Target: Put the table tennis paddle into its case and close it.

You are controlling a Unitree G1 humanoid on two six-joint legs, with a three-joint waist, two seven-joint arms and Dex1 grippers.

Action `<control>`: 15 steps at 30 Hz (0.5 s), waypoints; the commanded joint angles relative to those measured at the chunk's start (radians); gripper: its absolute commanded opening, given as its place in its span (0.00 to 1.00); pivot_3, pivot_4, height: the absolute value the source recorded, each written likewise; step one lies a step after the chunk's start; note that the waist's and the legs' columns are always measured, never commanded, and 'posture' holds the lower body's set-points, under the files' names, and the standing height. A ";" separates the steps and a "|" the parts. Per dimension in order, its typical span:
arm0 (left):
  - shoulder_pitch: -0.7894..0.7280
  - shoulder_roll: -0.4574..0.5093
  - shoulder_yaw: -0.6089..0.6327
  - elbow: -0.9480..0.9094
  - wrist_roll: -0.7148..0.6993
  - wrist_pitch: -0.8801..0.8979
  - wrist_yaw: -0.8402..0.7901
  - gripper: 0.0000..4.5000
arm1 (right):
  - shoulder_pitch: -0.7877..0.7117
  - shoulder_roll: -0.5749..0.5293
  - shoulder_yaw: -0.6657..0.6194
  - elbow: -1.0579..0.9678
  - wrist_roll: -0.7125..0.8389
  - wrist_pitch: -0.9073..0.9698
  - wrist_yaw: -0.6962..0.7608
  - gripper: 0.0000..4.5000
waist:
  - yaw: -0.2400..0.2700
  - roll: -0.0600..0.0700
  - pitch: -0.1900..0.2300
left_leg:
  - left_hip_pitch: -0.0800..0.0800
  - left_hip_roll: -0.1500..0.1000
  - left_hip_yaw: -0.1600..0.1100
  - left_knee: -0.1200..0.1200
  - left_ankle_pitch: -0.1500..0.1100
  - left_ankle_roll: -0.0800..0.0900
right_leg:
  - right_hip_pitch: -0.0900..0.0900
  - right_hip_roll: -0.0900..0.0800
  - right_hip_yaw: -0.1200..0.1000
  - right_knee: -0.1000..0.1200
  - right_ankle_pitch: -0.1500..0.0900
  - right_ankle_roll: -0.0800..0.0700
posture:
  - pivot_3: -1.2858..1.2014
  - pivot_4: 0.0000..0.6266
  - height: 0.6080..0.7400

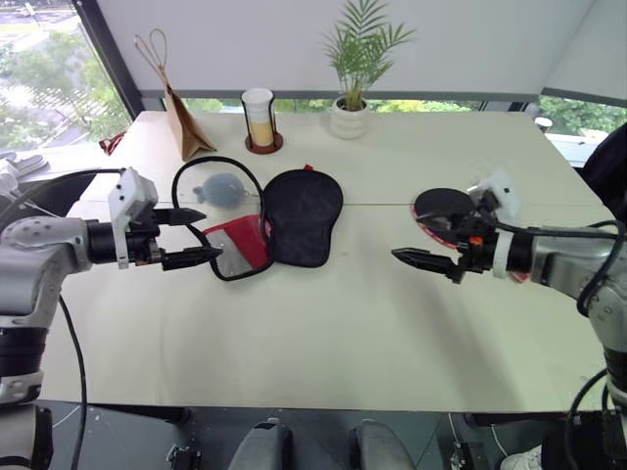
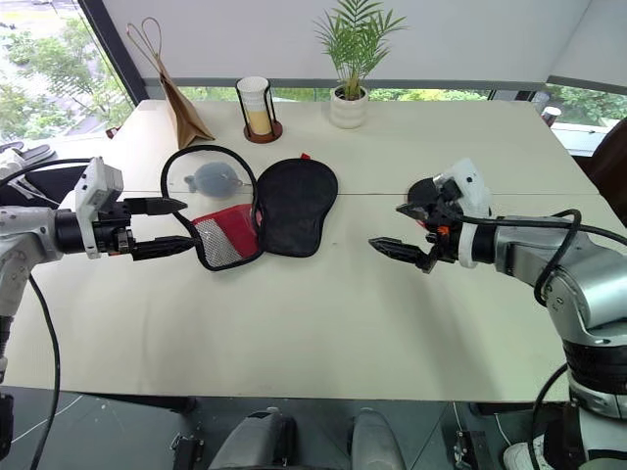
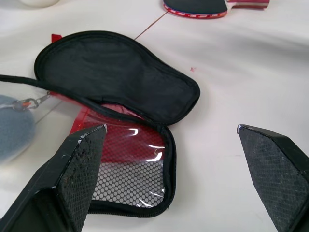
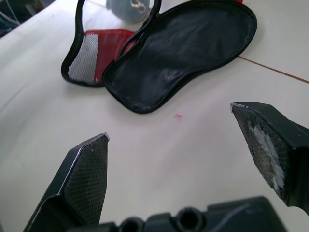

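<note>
While the case (image 1: 284, 220) lies unzipped and spread flat near the centre of the bench (image 1: 323, 333), the table tennis paddle (image 1: 441, 209) rests at its three o'clock, well apart. Left tool (image 1: 201, 238) hovers, fingers apart, at the case's nine o'clock; right tool (image 2: 390, 231), fingers apart and empty, hovers beside the paddle.

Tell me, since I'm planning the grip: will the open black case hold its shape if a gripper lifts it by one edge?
Probably not. The case looks like thin fabric lying flat, so it would likely sag. Its opened half with the mesh pocket may swing down.
</note>
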 commanded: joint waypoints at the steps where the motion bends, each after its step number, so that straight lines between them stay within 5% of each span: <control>1: -0.024 0.001 0.018 0.000 -0.001 -0.019 0.004 1.00 | -0.075 0.073 0.054 0.059 -0.038 0.017 -0.067 0.99 | -0.001 0.000 0.000 | 0.000 0.000 0.000 0.000 0.000 0.000 | 0.000 0.000 0.000 0.000 0.000 0.000 | 0.52 0.24 1.00; 10: -0.049 -0.011 0.006 0.040 0.023 -0.051 0.008 1.00 | -0.319 0.409 0.244 0.456 -0.222 -0.020 -0.230 0.99 | -0.010 0.000 0.000 | -0.001 0.000 0.001 0.000 0.001 -0.001 | -0.004 0.000 0.000 0.004 0.000 0.000 | 0.52 0.24 1.00; 15: -0.039 -0.007 0.012 0.023 0.024 -0.047 0.012 1.00 | -0.396 0.510 0.273 0.671 -0.313 -0.103 -0.258 0.99 | -0.011 0.000 0.000 | -0.001 -0.001 0.000 -0.001 0.001 -0.001 | -0.004 0.000 -0.001 0.005 0.000 0.000 | 0.52 0.24 1.00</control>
